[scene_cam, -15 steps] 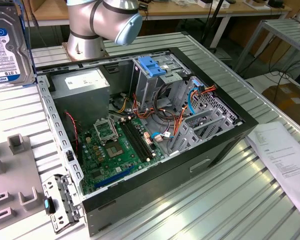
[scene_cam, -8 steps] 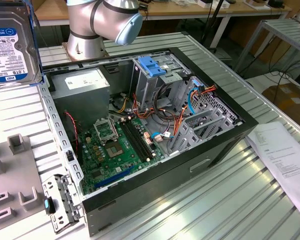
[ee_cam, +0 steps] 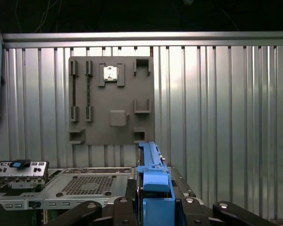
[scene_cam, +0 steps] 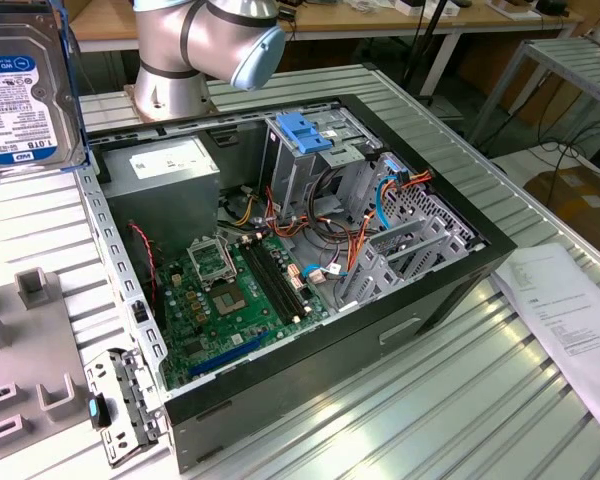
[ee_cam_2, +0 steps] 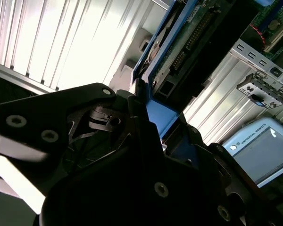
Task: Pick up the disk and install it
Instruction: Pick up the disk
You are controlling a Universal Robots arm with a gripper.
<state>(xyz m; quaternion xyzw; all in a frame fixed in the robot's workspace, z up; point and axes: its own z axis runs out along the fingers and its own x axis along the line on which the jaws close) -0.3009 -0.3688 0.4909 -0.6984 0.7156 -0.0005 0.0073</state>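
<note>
Disk (scene_cam: pixel 22 95): grey hard drive with its pale label facing the camera and a blue carrier frame along one edge. It is raised off the table at the exterior view's far left, well apart from the open computer case (scene_cam: pixel 280 395). Gripper (ee_cam_2: pixel 148 115): black fingers (ee_cam_2: pixel 125 101) closed narrow on the disk's blue frame. The second wrist view shows the drive's circuit-board underside and connector row. The first wrist view shows the disk (ee_cam: pixel 153 174) edge-on, upright between the fingers. Fixture plate (ee_cam: pixel 111 101): grey, with slots and pegs, lying on the ribbed metal table (ee_cam: pixel 226 117) beyond the gripper, with one small silver part seated in it. Perforated bracket (ee_cam: pixel 21 170): silver with a blue knob, near the gripper and just beside the case's corner. Handheld unit (ee_cam_2: pixel 257 150): pale, with a screen, near the gripper in the second wrist view. Inside the case, well apart from the gripper, the exterior view adds the power supply (scene_cam: pixel 165 170), motherboard (scene_cam: pixel 230 290) and drive cage (scene_cam: pixel 285 170) with its blue tab. Paper sheet (scene_cam: pixel 565 310): printed, at the exterior view's far right, farthest from the gripper.
</note>
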